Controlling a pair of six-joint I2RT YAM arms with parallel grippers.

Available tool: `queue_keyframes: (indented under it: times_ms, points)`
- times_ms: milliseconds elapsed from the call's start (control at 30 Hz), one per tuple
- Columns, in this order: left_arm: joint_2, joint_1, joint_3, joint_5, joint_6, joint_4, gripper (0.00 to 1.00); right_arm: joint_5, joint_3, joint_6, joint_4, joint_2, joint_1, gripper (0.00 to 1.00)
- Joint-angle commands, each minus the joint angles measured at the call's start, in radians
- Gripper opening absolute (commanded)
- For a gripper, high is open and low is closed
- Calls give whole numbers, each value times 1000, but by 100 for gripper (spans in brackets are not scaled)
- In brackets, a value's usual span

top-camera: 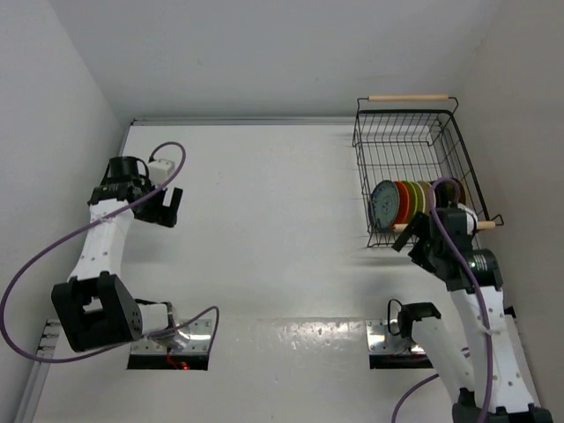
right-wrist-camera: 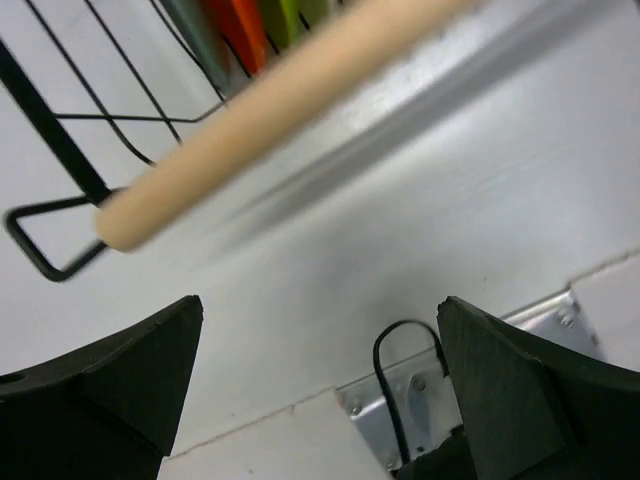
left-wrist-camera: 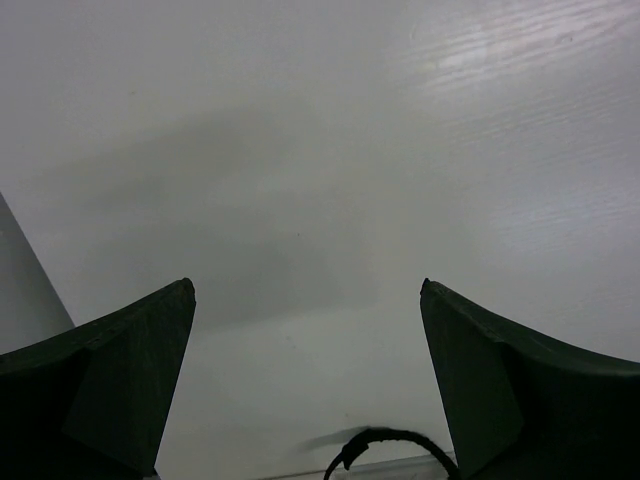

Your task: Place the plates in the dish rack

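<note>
The dish rack (top-camera: 421, 132), a black wire basket with two wooden bar handles, stands at the table's right side. Several plates stand on edge in its near end: a teal patterned plate (top-camera: 385, 204) in front, then orange-red (top-camera: 404, 201) and lime green (top-camera: 417, 198); the ones behind are partly hidden by my right arm. My right gripper (top-camera: 412, 245) is open and empty just in front of the rack's near handle (right-wrist-camera: 280, 100). In the right wrist view (right-wrist-camera: 320, 305) the plate edges (right-wrist-camera: 240, 30) show above the handle. My left gripper (top-camera: 166, 211) is open and empty over bare table at the far left (left-wrist-camera: 305, 285).
White walls close in the table on the left, back and right. Metal mounting plates (top-camera: 172, 339) (right-wrist-camera: 480, 360) and a black cable (right-wrist-camera: 400, 350) lie at the near edge by the arm bases. Purple cables (top-camera: 167, 154) loop off both arms.
</note>
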Motion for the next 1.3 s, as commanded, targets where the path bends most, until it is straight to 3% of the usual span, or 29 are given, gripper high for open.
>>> queue_keyframes:
  times_ms: [0,200,433,1267]
  points:
    - [-101,13,-63,-81,43,10,100,-11,-37,211,-76,-91,-2,100]
    - [-235,22,-187,-138,95,10,100,20,-90,281,-157,-209,-2,100]
    - [-332,22,-276,-105,93,21,100,-80,-168,266,-154,-280,0,100]
    - [-407,22,-358,-144,112,30,100,-80,-173,149,-217,-347,-3,100]
